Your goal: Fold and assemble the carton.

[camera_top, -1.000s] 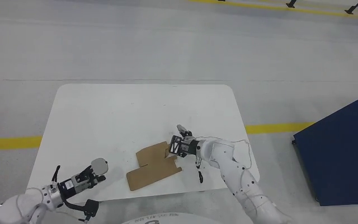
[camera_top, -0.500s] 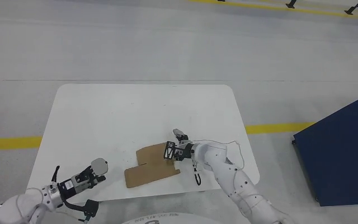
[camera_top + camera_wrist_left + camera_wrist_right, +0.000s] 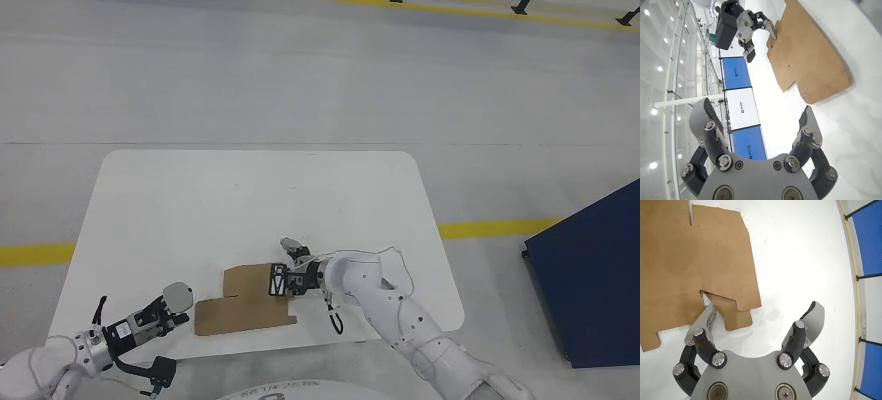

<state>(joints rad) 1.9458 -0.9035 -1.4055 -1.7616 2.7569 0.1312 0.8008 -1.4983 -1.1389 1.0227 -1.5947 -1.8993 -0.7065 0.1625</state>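
A flat brown cardboard carton (image 3: 245, 298) lies unfolded near the table's front edge. My right gripper (image 3: 280, 268) is open at the carton's right side. In the right wrist view, one fingertip (image 3: 705, 298) sits in a notch in the carton (image 3: 696, 262) edge, while the other finger (image 3: 814, 311) hangs over bare table. My left gripper (image 3: 172, 312) stands open at the front left, just short of the carton's near corner. The left wrist view shows the open left gripper (image 3: 758, 113) with nothing in it, the carton (image 3: 806, 56) beyond, and the right gripper (image 3: 761, 32) at the far edge.
The white table (image 3: 250, 190) has rounded corners and bare surface behind the carton. A blue panel (image 3: 600, 270) stands on the floor to the right, beyond a yellow floor line (image 3: 490, 229).
My right gripper has moved left with a fingertip against the carton, and the carton has slid left toward the left gripper. The left arm has kept still.
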